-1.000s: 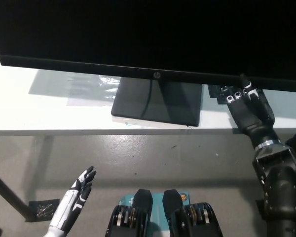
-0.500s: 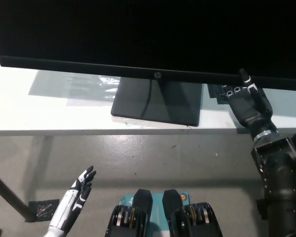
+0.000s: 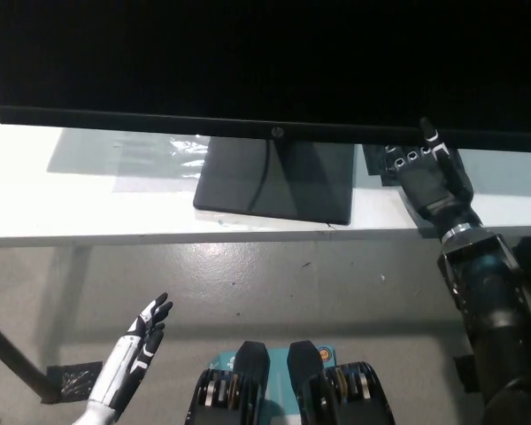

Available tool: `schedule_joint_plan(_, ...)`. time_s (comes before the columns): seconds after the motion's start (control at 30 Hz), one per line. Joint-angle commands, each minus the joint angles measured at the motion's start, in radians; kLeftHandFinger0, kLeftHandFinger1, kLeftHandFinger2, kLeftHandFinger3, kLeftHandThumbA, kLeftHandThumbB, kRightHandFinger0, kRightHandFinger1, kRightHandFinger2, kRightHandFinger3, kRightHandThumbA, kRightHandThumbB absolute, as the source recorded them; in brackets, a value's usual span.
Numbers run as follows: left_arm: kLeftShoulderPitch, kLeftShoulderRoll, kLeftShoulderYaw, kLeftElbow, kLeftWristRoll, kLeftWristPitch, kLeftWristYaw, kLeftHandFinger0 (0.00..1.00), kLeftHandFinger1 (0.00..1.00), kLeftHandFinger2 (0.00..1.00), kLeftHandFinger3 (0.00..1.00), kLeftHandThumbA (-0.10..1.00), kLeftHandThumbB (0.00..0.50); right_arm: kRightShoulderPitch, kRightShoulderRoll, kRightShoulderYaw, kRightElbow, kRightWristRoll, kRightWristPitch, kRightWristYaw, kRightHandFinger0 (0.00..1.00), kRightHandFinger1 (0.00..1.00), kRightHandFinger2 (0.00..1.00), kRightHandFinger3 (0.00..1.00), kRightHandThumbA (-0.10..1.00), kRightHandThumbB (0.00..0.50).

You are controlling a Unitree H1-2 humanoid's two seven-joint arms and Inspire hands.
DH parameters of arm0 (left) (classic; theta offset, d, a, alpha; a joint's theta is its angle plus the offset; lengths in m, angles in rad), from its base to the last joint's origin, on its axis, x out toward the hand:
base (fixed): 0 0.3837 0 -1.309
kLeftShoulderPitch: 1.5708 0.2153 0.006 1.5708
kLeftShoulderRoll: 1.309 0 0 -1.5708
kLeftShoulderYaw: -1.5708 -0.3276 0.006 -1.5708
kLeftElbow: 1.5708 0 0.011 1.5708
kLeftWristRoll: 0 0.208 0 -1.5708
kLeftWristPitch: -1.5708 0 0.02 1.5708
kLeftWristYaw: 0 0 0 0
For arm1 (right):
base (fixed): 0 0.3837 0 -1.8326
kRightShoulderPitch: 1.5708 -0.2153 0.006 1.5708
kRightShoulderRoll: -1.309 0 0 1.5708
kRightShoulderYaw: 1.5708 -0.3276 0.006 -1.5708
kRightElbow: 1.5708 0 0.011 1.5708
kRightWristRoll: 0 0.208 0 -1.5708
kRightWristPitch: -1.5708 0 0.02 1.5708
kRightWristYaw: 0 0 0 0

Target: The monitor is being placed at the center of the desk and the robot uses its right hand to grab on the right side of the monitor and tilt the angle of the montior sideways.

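The monitor (image 3: 265,62) stands on the desk (image 3: 88,208), its dark screen filling the top of the view and its base (image 3: 274,181) near the desk's front edge. The right hand (image 3: 425,173) reaches up under the monitor's lower right edge; whether it grips cannot be told. The left hand (image 3: 137,350) hangs low over the floor, fingers apart, holding nothing.

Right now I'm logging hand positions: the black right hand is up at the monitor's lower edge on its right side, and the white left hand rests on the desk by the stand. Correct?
Not quite. The white left hand is not on the desk; the head view shows it hanging low in front of the desk, over the floor. The black right hand is indeed up at the lower edge of the monitor, on its right side.
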Motion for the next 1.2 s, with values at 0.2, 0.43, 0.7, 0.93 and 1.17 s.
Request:
schedule_joint_plan(0.2, -0.016, 0.012, 0.017, -0.023, -0.025, -0.039, -0.011, 1.0, 1.0, 1.0, 1.0, 1.0, 0.367, -0.175, -0.048, -0.024, 0.217, -0.059, -0.112, 0.017, 1.0, 1.0, 1.0, 1.0, 1.0, 0.439)
schedule_joint_plan(0.43, -0.018, 0.013, 0.017, -0.019, -0.031, -0.039, -0.015, 1.0, 1.0, 1.0, 1.0, 1.0, 0.358, -0.196, -0.052, -0.036, 0.263, -0.077, -0.132, 0.027, 1.0, 1.0, 1.0, 1.0, 1.0, 0.47)
schedule_joint_plan(0.7, -0.018, 0.016, 0.018, -0.022, -0.026, -0.039, -0.012, 1.0, 1.0, 1.0, 1.0, 1.0, 0.357, -0.208, -0.052, -0.036, 0.279, -0.093, -0.146, 0.032, 1.0, 1.0, 1.0, 1.0, 1.0, 0.458)
schedule_joint_plan(0.93, -0.02, 0.011, 0.013, -0.017, -0.016, -0.039, -0.006, 1.0, 1.0, 1.0, 1.0, 1.0, 0.376, -0.215, -0.049, -0.047, 0.278, -0.105, -0.15, 0.026, 1.0, 1.0, 1.0, 1.0, 1.0, 0.461)
schedule_joint_plan(1.17, -0.027, 0.016, 0.015, -0.021, -0.023, -0.039, -0.016, 1.0, 1.0, 1.0, 1.0, 1.0, 0.377, -0.036, 0.019, -0.006, -0.064, -0.11, -0.089, 0.047, 1.0, 1.0, 1.0, 1.0, 1.0, 0.444)
